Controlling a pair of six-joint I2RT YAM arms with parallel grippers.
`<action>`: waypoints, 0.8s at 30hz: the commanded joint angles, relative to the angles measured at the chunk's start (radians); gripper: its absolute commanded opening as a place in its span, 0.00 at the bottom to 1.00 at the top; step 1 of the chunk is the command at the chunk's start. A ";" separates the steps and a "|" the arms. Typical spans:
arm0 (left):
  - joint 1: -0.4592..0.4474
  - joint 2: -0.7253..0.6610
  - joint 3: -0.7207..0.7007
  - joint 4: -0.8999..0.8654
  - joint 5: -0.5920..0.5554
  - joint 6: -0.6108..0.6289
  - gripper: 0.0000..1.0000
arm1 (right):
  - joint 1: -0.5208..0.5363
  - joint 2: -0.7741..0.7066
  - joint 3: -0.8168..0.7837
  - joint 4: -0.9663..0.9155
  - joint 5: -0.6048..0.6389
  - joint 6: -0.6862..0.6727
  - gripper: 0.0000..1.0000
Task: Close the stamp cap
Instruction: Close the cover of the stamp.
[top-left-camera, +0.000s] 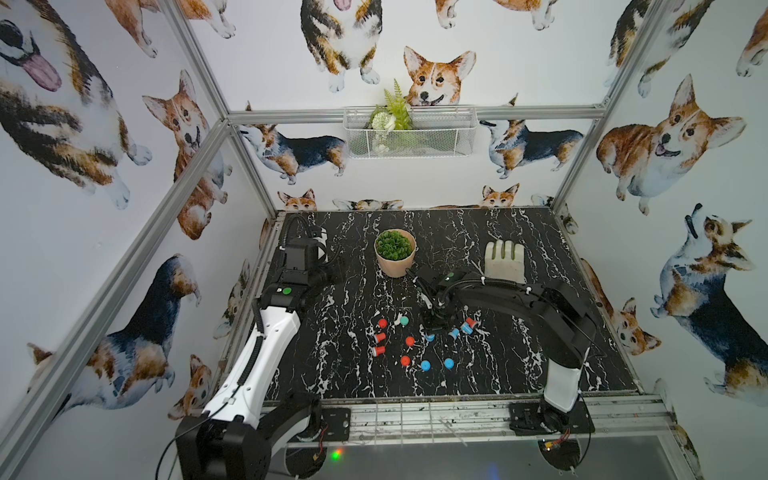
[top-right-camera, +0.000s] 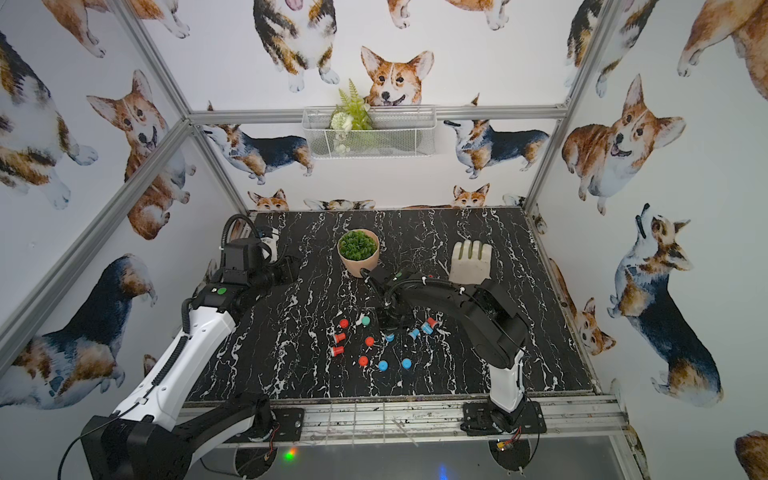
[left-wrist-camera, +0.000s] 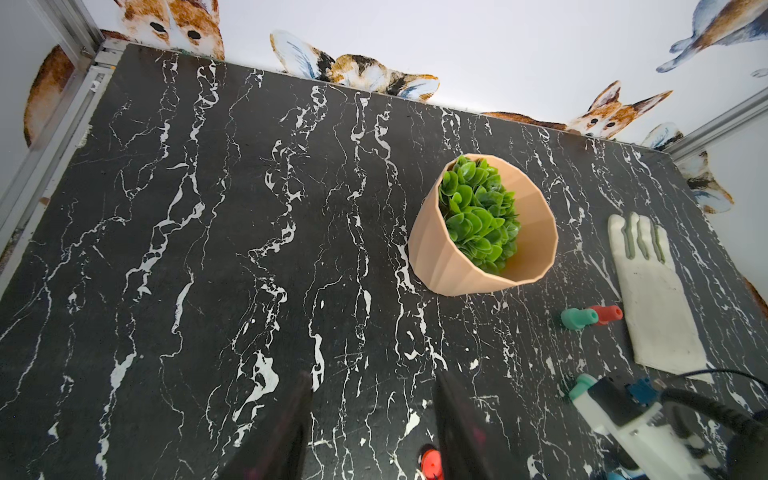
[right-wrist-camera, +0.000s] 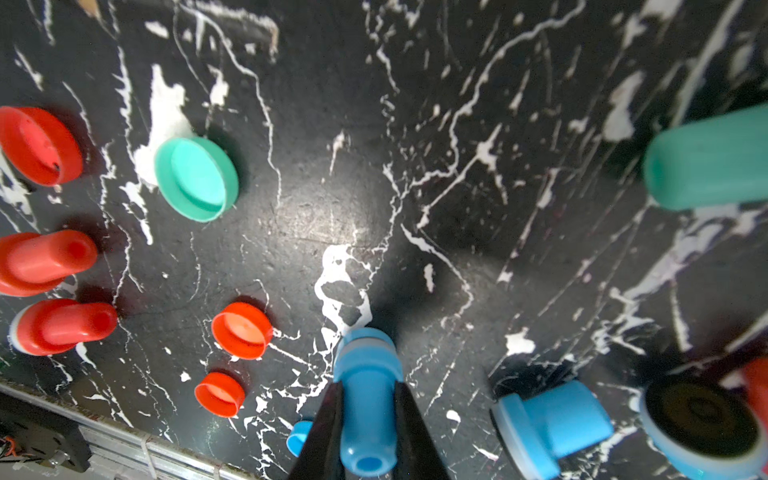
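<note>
The right gripper (right-wrist-camera: 368, 388) is clamped on a blue stamp (right-wrist-camera: 368, 357). The left gripper (left-wrist-camera: 372, 378) hangs above the table (left-wrist-camera: 208, 257), jaws apart.

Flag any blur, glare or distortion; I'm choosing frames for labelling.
Right wrist view: blue stamp in the right gripper is sharp; soft glare patch on the table. Left wrist view: left gripper fingers are dark and blurred, plant pot crisp. In both top views: wide-angle stretch splays the frame posts.

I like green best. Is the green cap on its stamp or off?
Off. The green cap lies alone on the table, apart from the green stamp.
</note>
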 joint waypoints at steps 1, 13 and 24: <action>0.002 0.002 0.001 0.019 0.003 0.000 0.51 | 0.003 0.007 -0.006 0.006 -0.009 0.000 0.00; 0.002 0.006 0.001 0.018 0.003 0.000 0.51 | 0.018 0.039 0.016 -0.066 0.020 -0.029 0.00; 0.002 0.006 0.002 0.016 0.003 0.001 0.51 | 0.077 0.134 0.084 -0.207 0.173 -0.079 0.00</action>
